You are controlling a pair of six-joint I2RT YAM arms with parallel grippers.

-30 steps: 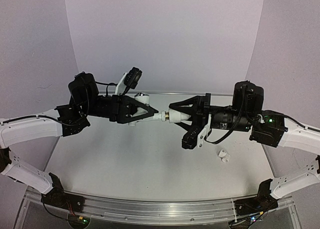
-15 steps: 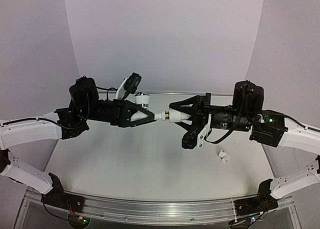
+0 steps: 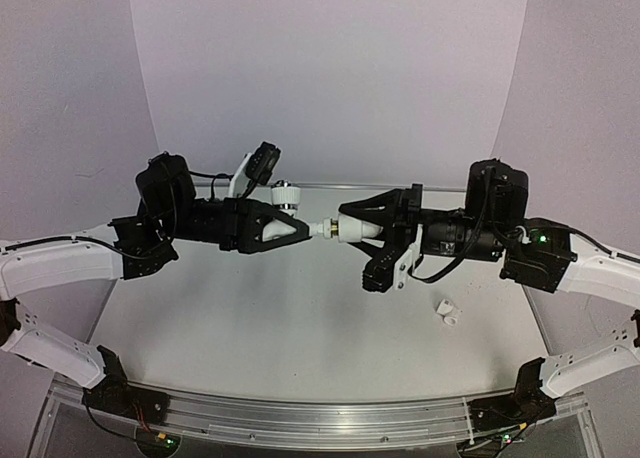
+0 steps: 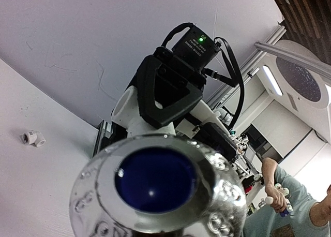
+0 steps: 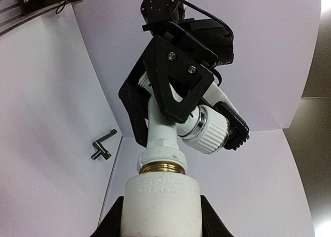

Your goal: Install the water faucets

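In the top view my left gripper (image 3: 302, 228) is shut on a white faucet tap (image 3: 312, 228), whose round knob (image 3: 285, 192) points up. My right gripper (image 3: 346, 227) is shut on a white tubular fitting (image 3: 358, 228). The two parts meet end to end in mid-air at a brass thread (image 3: 326, 228). The right wrist view shows the fitting (image 5: 163, 198), the brass thread (image 5: 162, 168), the tap body (image 5: 164, 124) and its ribbed knob (image 5: 211, 129). In the left wrist view the knob's chrome cap with a blue centre (image 4: 155, 181) hides my left fingers.
A second small white fitting (image 3: 448, 314) lies on the table at the right, also in the left wrist view (image 4: 32, 138). A dark metal crank-shaped bar (image 5: 102, 146) lies on the table near the back wall. A metal rail (image 3: 320, 418) runs along the near edge.
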